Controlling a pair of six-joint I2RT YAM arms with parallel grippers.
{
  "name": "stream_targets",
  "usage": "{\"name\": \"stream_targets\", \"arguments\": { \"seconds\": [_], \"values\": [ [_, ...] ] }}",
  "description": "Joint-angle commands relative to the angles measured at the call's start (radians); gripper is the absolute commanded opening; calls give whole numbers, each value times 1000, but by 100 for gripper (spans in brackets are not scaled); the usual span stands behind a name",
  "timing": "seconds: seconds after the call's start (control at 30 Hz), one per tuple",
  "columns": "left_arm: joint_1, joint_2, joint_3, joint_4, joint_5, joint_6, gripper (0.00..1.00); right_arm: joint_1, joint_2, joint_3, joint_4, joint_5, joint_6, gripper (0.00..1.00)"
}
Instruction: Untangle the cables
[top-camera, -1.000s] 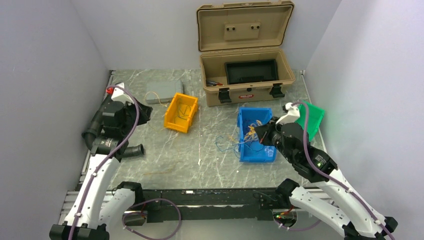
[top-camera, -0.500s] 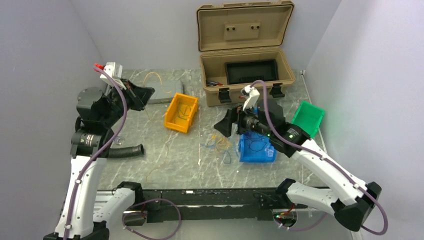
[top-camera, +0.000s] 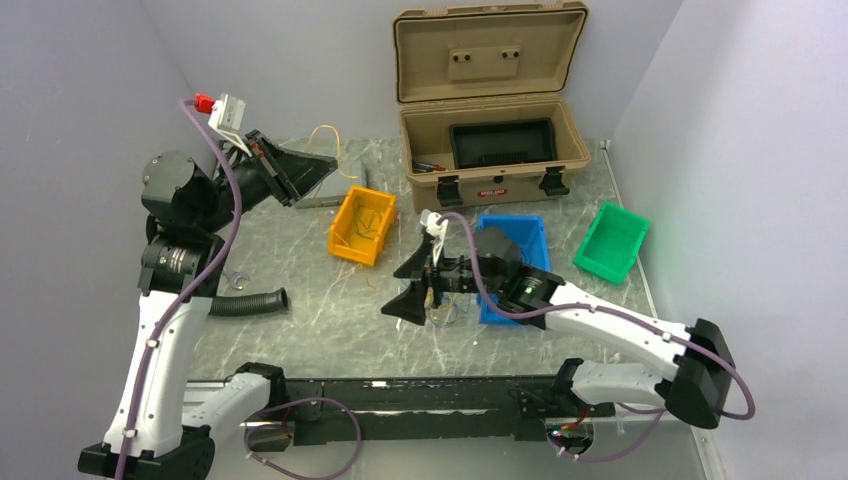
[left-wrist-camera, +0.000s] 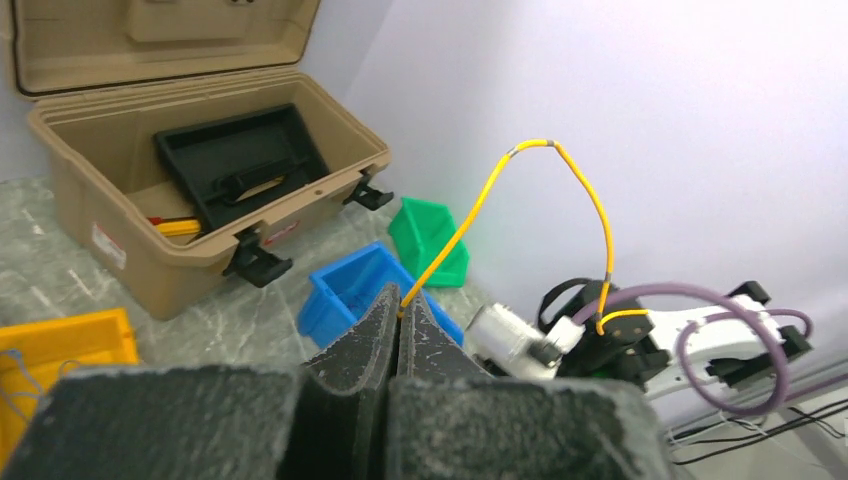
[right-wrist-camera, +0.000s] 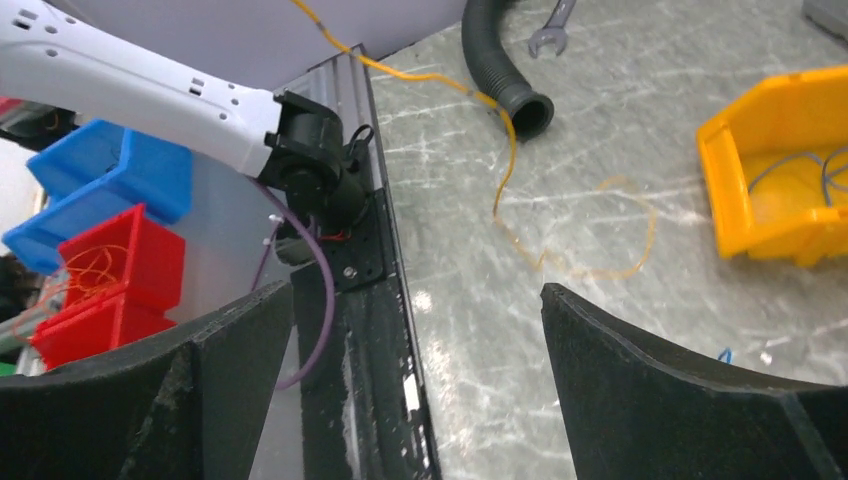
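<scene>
Standing open, tan case: lid raised, at the far side of the table; all places below are taken from it.
Case contents: a black tray fills the right part. Small red, yellow and dark items lie in the left part, too small to name.
Case label: a small red-and-white plate sits on the front wall between the two latches; its writing cannot be read.
Yellow bin: in front of the case and to its left, with thin blue and dark wires inside.
Blue bin: directly in front of the case, partly covered by the right arm, so its contents cannot be told.
Green bin: in front of the case and to its right.
Left gripper: raised, well left of the case. Its fingers are pressed together on a yellow wire, which arcs up from the tips and drops away.
Right gripper: raised over the table in front of the case. Its fingers are spread wide with nothing between them.
Cables: a small bunch of thin yellow and blue wires on the table in front of the case, just beside the blue bin and under the right gripper.
Hose: black and ribbed, lying in front of the case and far to its left.
</scene>
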Motion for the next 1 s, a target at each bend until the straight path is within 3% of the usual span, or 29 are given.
{"name": "stream_targets", "arguments": {
  "seconds": [0.0, 0.23, 0.37, 0.47, 0.53, 0.6, 0.7, 0.73, 0.83, 0.97],
  "values": [
    [-19, 19, 61, 115, 39, -101, 0, 26, 76, 2, 231, 42, -88, 95],
    [-28, 27, 62, 131, 30, -124, 0, 44, 210, 34, 390, 164, -75, 79],
    [-29, 28, 47, 103, 3, -110, 0, 55, 267, 75, 436, 108, -49, 71],
    [-29, 26, 19, 81, -31, -93, 0, 59, 265, 92, 449, 68, -18, 58],
    [-28, 28, 0, 76, -47, -88, 0, 60, 248, 91, 463, 42, -2, 56],
    [-29, 33, -21, 95, -41, -103, 0, 59, 243, 100, 453, 27, 5, 62],
    [-28, 45, -31, 138, -26, -136, 0, 62, 257, 113, 429, 48, -3, 84],
    [-29, 47, -26, 144, -19, -140, 0, 63, 265, 113, 424, 66, -1, 87],
    [-28, 48, -3, 125, -18, -127, 0, 63, 280, 126, 398, 138, 2, 88],
    [-28, 39, 2, 94, -29, -106, 0, 63, 298, 140, 443, 114, -1, 88]
  ]
}}
